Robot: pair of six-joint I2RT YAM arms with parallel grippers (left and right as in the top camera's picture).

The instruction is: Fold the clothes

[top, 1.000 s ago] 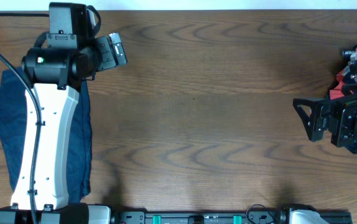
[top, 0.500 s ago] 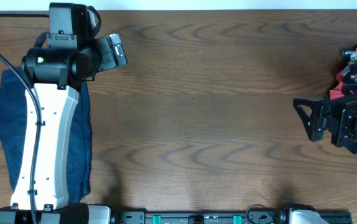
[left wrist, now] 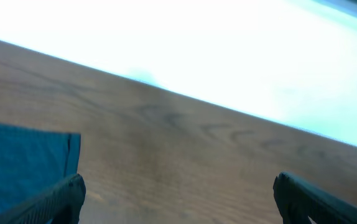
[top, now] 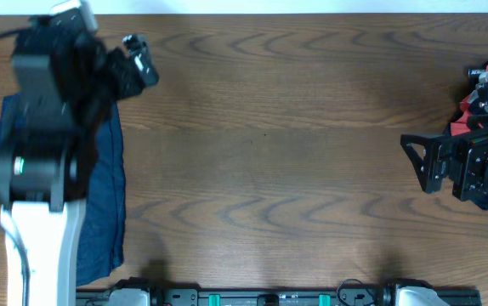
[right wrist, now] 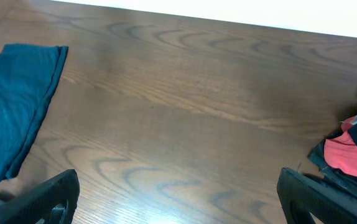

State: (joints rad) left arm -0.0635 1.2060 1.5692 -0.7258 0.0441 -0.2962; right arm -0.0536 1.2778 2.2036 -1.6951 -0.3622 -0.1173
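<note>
From overhead my left arm (top: 44, 161) is smeared with blur and covers most of the navy garment (top: 108, 204); only its right strip shows. The left wrist view is soft too. A red and dark heap (right wrist: 352, 155) runs off the right wrist picture's edge; I cannot tell what it is.

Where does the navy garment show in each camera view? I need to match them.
Overhead: navy garment at the left edge, partly under the left arm.
Left wrist: lower left, only its hemmed corner.
Right wrist: left side, lying flat.
Shared landmark: the pale far edge of the wooden table, beyond the garment.
</note>
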